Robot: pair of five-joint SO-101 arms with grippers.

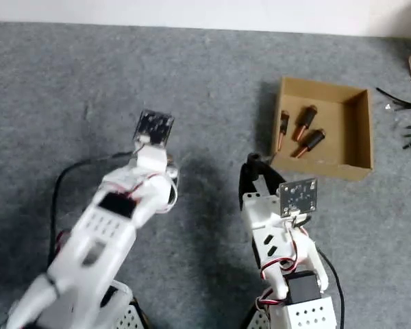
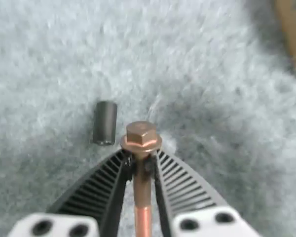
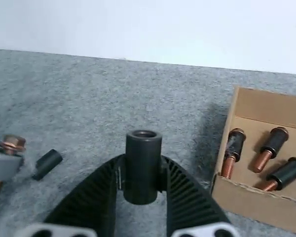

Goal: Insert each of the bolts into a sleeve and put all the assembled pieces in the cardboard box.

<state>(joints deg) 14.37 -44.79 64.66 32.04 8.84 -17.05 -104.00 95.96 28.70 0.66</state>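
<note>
With left jaws clamped on a copper-coloured hex-head bolt (image 2: 141, 139) and right jaws on a black cylindrical sleeve (image 3: 143, 168), any misalignment could jam them.

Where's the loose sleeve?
In the left wrist view, the loose sleeve lies on the carpet beside the bolt in the left gripper.

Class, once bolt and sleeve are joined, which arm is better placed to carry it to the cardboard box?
Probably right: the right pincer, gripping the sleeve, is beside the cardboard box; the left pincer, gripping the bolt, is farther off.
</note>
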